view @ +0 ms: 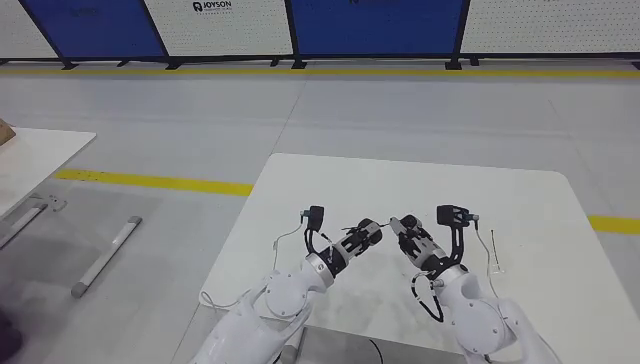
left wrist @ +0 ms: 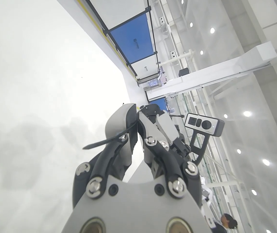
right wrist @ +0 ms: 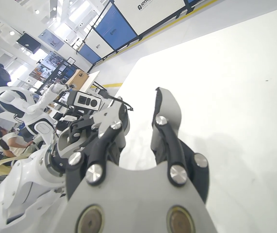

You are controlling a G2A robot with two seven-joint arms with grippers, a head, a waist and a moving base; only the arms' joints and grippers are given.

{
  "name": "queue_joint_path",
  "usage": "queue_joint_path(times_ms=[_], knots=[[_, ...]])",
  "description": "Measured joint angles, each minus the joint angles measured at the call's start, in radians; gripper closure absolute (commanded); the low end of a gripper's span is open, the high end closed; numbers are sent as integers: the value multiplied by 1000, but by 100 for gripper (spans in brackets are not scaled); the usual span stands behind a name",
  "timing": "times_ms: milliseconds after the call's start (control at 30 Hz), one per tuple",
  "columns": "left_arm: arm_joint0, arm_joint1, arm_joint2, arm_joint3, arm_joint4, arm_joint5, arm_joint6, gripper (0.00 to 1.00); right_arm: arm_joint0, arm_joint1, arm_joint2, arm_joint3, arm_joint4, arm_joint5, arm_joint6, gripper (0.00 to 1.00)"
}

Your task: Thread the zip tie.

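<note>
The zip tie (left wrist: 109,140) is a slim black strip held above the table, pinched in the left gripper (left wrist: 137,120), whose fingers are pressed together on it. We judge the task to be at an early stage. The tie is picked up and presented, but we see no loop and cannot make out its head, so the threading itself looks not yet done. In the left wrist view one free end juts out sideways past a finger, away from the other arm. In the right wrist view the rest of the strip runs toward the right gripper (right wrist: 142,103). Its long axis therefore seems to lie crosswise between the two arms and roughly level with the tabletop. The right gripper hangs just beside the tie with its fingers spread, holding nothing. Both grippers hover over the near middle of the white table (view: 520,194), where a dark thin strip (view: 495,251) lies apart, by the right arm.
</note>
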Motion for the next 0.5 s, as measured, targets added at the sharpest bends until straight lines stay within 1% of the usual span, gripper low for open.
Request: queue_joint_path(times_ms=[500], knots=[[8, 0, 14, -4, 30, -24, -11, 100, -11, 2, -2, -5, -29, -27, 11, 100]])
